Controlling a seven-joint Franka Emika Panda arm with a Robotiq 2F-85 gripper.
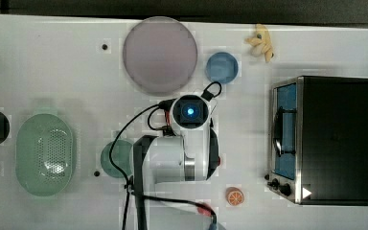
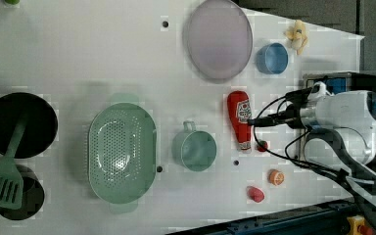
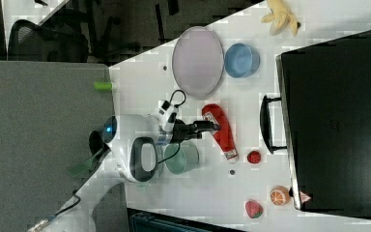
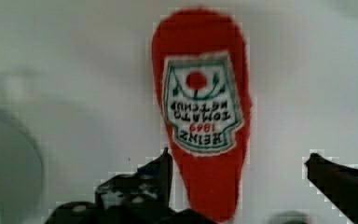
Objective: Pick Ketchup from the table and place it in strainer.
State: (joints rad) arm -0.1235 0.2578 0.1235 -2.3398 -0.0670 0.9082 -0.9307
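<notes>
Tool gaping fully, gripping nothing, straddling ketchup bottle lying mid-tabletop. Should be centering on the body, descending straight, then closing before lifting toward strainer.

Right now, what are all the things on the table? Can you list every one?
ketchup bottle: 1, red, lying flat at table middle
strainer: 1, mint green, the left view's left-centre
cup: 1, teal, between strainer and ketchup
plate: 1, lilac, far side
bowl: 1, blue, beside plate
banana: 1, yellow, far corner
strawberries: 2, red
orange half: 1
oven: 1, black
spatula: 1, green
gripper: 1, black, open over the ketchup
</notes>
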